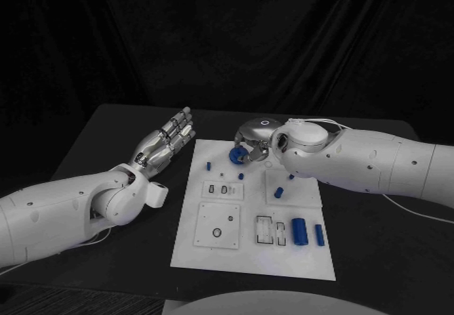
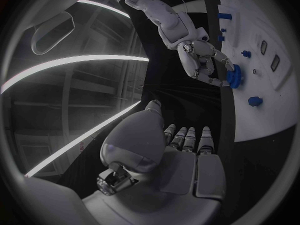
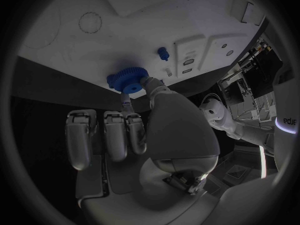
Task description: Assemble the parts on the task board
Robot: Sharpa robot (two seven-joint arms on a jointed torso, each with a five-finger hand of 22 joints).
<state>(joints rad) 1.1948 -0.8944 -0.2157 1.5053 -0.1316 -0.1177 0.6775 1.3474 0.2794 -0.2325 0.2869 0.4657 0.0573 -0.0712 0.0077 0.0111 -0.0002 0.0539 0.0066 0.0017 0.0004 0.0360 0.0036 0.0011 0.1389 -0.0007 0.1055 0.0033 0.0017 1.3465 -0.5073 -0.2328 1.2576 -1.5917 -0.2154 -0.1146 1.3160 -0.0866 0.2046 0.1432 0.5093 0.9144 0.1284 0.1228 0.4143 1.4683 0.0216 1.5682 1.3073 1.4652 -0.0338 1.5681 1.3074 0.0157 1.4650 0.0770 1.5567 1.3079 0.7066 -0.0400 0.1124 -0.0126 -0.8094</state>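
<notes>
The white task board (image 1: 250, 246) lies in the middle of the black table. My right hand (image 1: 255, 139) hovers over the board's far left corner and pinches a blue gear (image 1: 237, 155) between thumb and a finger. That blue gear (image 3: 127, 80) sits right at the board (image 3: 144, 15), and I cannot tell if it touches. A small blue peg (image 3: 163, 53) stands close by. My left hand (image 1: 168, 141) is held flat with straight fingers, left of the board and holding nothing. The left wrist view shows the right hand (image 2: 200, 60) on the gear (image 2: 234, 77).
More blue parts are on the board: a small piece (image 1: 209, 166), a peg (image 1: 241, 176), a short cylinder (image 1: 279, 192) and two longer cylinders (image 1: 300, 230) (image 1: 320, 234) near the right edge. Recessed slots (image 1: 224, 189) and a square plate (image 1: 218, 225) lie mid-board.
</notes>
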